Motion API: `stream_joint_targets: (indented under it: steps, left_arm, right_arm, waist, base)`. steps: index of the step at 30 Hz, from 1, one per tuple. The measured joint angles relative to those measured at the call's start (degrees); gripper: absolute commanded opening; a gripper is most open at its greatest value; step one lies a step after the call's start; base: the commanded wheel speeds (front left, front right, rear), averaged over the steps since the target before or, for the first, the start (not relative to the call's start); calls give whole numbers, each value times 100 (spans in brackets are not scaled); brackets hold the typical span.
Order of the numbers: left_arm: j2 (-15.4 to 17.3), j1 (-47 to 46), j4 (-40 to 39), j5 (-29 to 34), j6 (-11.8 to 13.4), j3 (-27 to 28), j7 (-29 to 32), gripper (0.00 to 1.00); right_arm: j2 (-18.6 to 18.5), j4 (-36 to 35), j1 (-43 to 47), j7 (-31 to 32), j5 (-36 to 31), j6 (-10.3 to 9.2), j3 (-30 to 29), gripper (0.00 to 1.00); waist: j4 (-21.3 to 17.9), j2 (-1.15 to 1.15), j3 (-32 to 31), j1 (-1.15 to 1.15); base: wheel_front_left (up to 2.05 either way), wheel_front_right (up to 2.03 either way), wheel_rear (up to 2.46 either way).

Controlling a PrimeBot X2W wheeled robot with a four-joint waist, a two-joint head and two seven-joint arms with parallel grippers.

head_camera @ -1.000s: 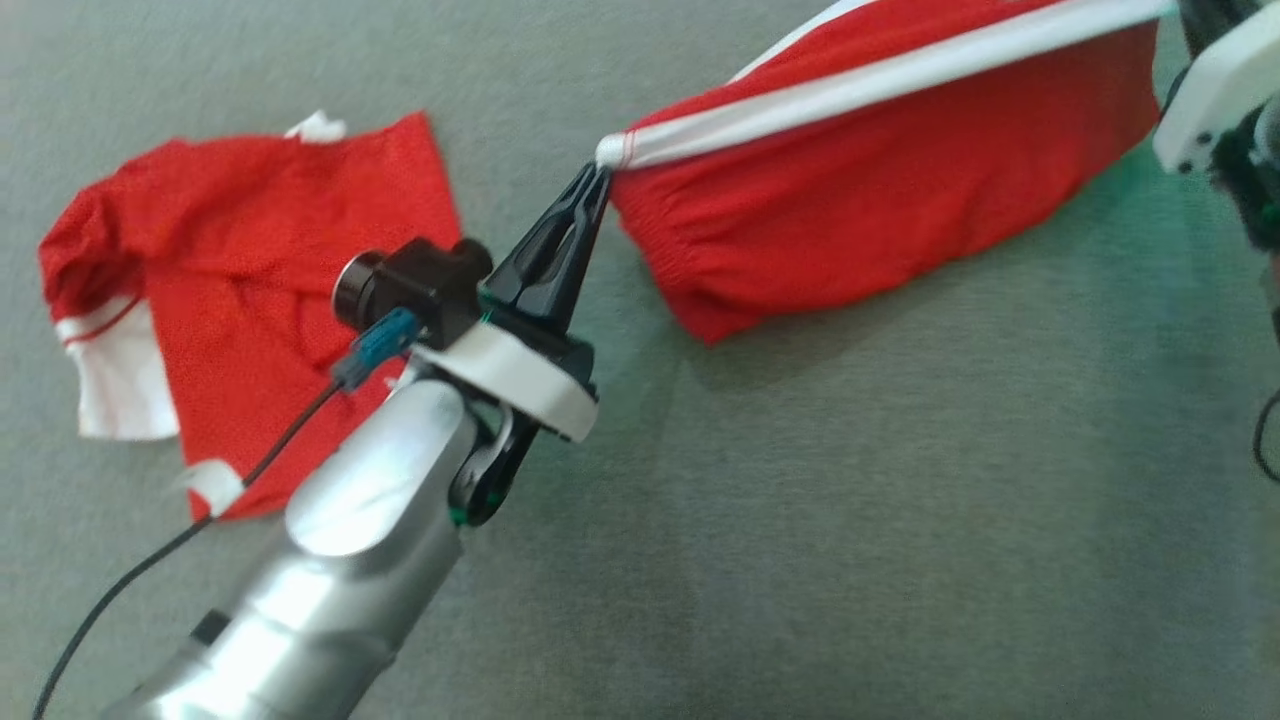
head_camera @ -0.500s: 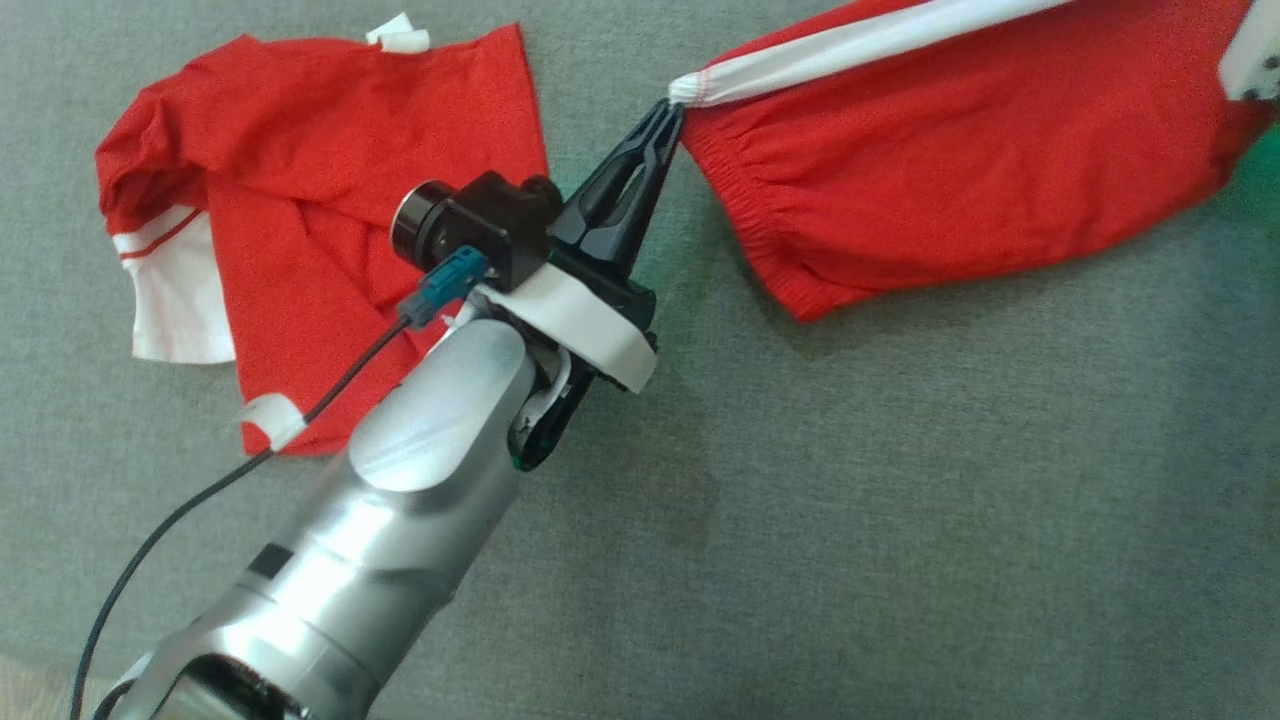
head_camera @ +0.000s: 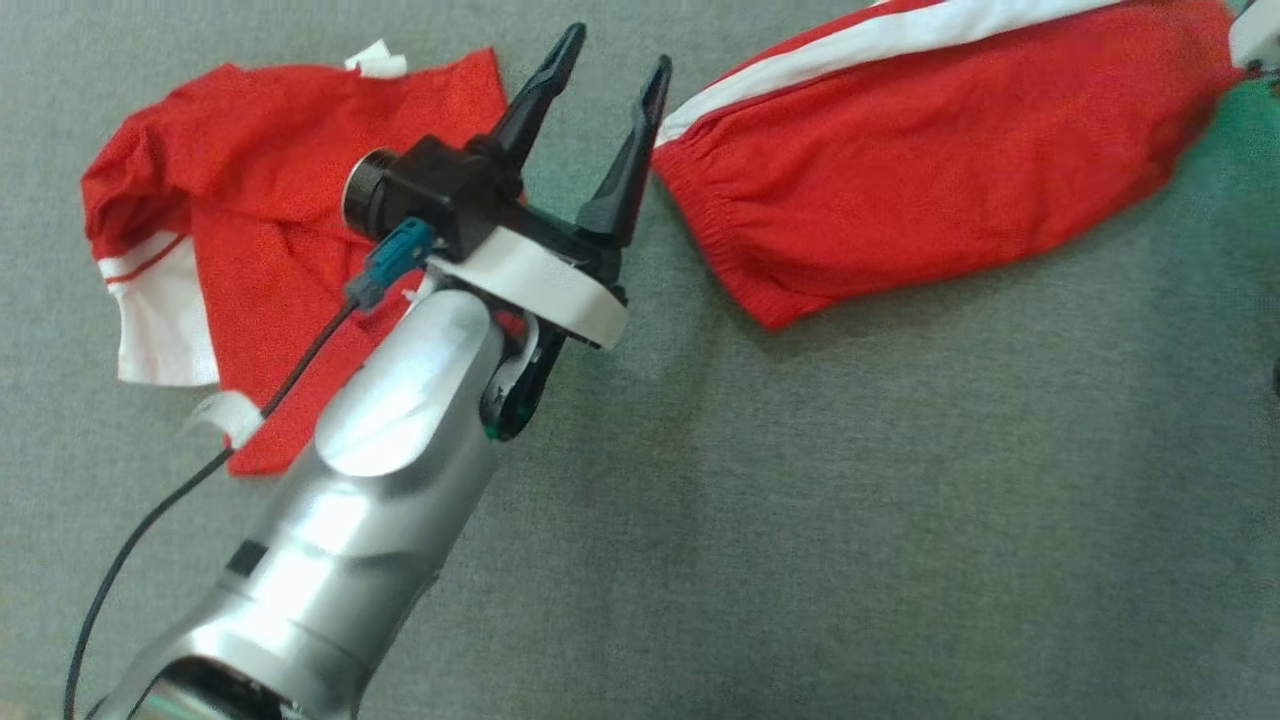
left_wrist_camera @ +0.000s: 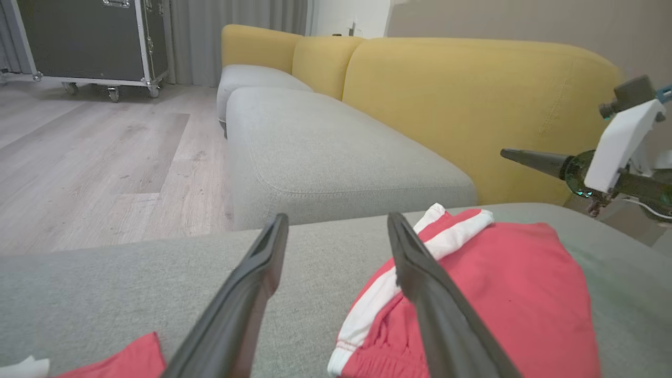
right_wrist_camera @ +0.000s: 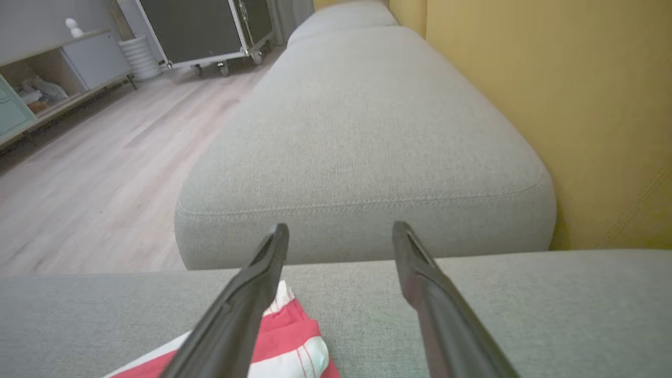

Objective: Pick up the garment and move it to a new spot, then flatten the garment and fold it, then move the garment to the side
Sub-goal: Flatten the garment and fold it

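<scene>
In the head view the left gripper (head_camera: 618,50) stands with its fingers spread wide and empty, one tip just beside the white-striped corner of the red shorts (head_camera: 930,160), which lie on the grey cushion (head_camera: 850,520) at the upper right; a red shirt (head_camera: 290,190) lies at the left. In the left wrist view the shorts (left_wrist_camera: 514,294) lie behind one finger. In the right wrist view the right gripper (right_wrist_camera: 340,227) is likewise wide apart, holding nothing, above an end of the shorts (right_wrist_camera: 286,341)
</scene>
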Motion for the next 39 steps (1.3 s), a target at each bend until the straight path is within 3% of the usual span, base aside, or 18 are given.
stream_joint_targets:
  steps: [6,12,18,21,25,33,39]
  left_arm:
    - [123,481,-268,149,48,498,-1,100]
    - [244,1076,-882,343,101,1240,-7,100]
    - [270,1965,-1438,568,109,1982,-26,100]
    - [257,2452,-1585,704,81,2205,-25,100]
    - [153,3021,-1688,842,-12,2440,-25,100]
    - [-16,3896,-1789,954,-69,2814,-25,100]
    - [-41,4018,-1859,1013,-123,2848,-25,100]
  right_arm:
    - [42,-397,425,-349,422,0,336,100]
    - [108,-1239,1267,-591,947,0,750,100]
    - [101,-2172,2138,-648,1294,0,760,100]
    - [148,-2653,2706,-654,1317,0,498,100]
    - [376,-3225,3570,-654,1161,0,218,100]
    - [1132,-4157,5241,-654,129,0,-533,100]
    - [1443,-4424,5637,-649,-286,0,-759,100]
  waist:
    - [-219,0,-393,-1]
    - [-503,1,-871,-1]
    - [-829,0,-1361,-1]
    - [-985,1,-1592,-1]
    - [-1154,1,-1881,-1]
    - [-1389,1,-2205,-1]
    - [-1365,1,-2156,0]
  base:
    - [0,0,0]
    - [0,0,0]
    - [0,0,0]
    - [0,0,0]
    - [0,0,0]
    - [0,0,0]
    - [0,0,0]
